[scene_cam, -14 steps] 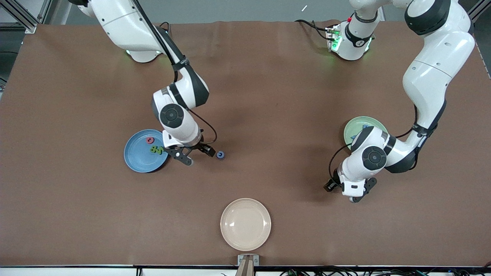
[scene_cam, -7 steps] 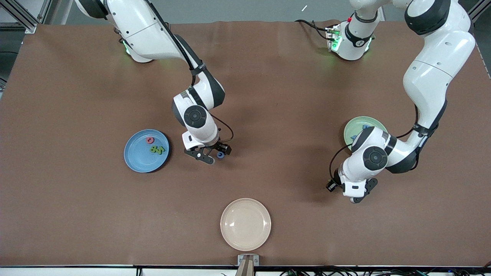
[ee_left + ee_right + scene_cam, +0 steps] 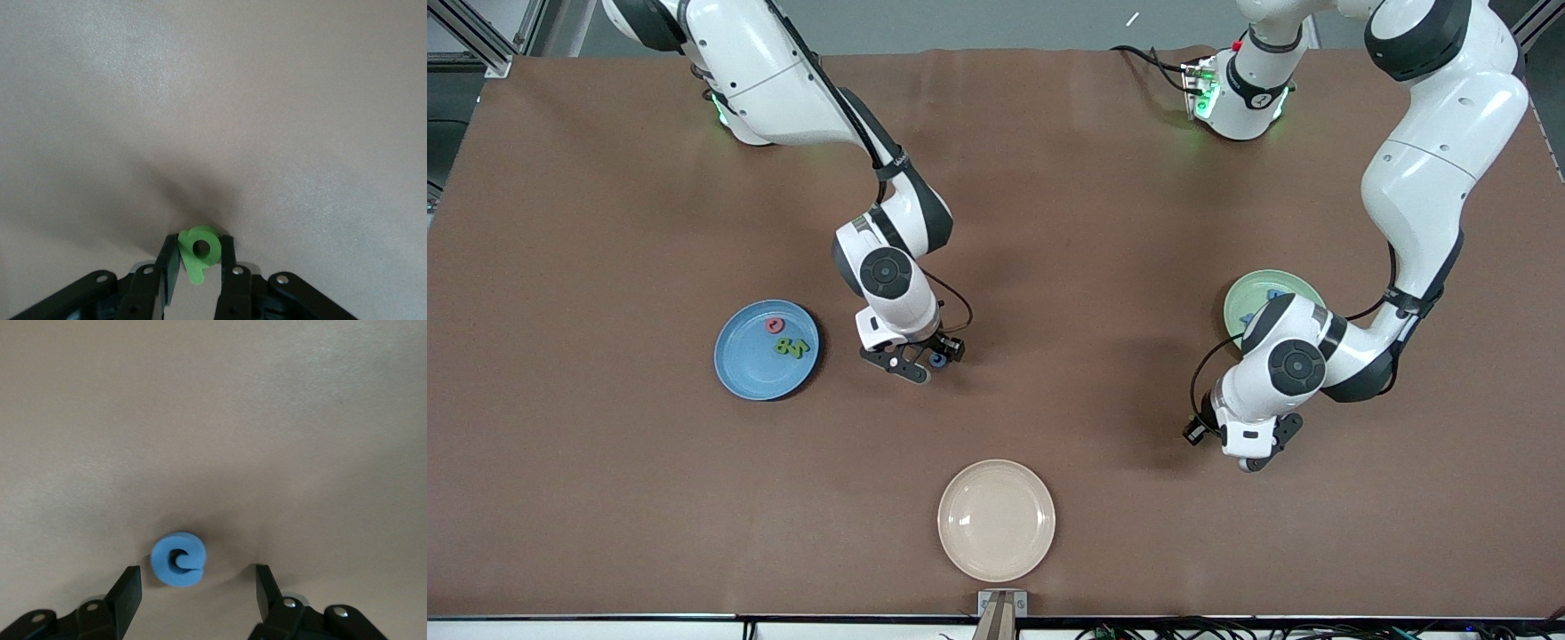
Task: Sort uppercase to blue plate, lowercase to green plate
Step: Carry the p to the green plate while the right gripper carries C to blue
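Your table [image 3: 1049,222] is covered edge to edge in a matte brown sheet; grey flooring and aluminium framing show past its edge at the robots' bases.

The blue e [image 3: 178,559] is a thick round foam letter lying flat on the bare sheet, between the blue plate [image 3: 738,373] and the table's middle. Your right claw [image 3: 197,587] is down around it with fingers spread on either side, neither touching it. In the front view that letter [image 3: 936,359] is only a blue speck at the right claw [image 3: 927,359]; the right wrist view alone shows the gap.

The blue plate holds the red Q [image 3: 775,326], with the green B [image 3: 783,347] and the green N [image 3: 799,348] side by side just nearer the camera.

Your left claw [image 3: 199,267] is clenched on the green p [image 3: 199,251], a small foam letter with a round hole, held low at the sheet. The front view hides this letter under the left claw [image 3: 1249,449], which sits nearer the camera than the green plate [image 3: 1245,298]. That mint plate is half covered by the left wrist; a blue piece shows on it, not legible.

A cream plate [image 3: 996,520] stands at the table's near edge.
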### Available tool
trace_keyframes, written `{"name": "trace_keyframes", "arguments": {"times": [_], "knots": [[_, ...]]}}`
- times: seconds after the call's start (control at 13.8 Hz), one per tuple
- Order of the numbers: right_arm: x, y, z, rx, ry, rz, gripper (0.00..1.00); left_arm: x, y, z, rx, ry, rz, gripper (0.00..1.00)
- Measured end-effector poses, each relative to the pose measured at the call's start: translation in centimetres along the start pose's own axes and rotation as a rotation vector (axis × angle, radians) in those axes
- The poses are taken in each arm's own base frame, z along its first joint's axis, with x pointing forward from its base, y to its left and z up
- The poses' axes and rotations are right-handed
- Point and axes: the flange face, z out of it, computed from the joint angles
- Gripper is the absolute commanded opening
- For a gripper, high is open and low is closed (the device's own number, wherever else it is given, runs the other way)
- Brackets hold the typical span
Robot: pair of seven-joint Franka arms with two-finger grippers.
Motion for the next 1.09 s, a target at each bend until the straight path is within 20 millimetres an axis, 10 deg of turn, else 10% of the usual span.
{"name": "trace_keyframes", "arguments": {"times": [0.22,0.65,0.87,1.09], "knots": [[0.2,-0.7,0.4,0.006,0.004,0.007,0.71,-0.1,-0.1,-1.8,0.061,-0.007,0.006,0.13],[0.7,-0.8,0.1,0.007,0.009,0.011,0.3,-0.3,-4.0,-8.8,0.096,-0.114,0.104,0.13],[0.9,-0.9,-0.4,0.009,0.013,0.011,0.03,-0.6,-7.7,-8.5,0.132,-0.099,0.194,0.13],[1.6,-0.4,-0.3,-0.013,0.009,0.021,0.01,-0.8,-11.4,-7.2,0.172,-0.085,0.261,0.13]]}}
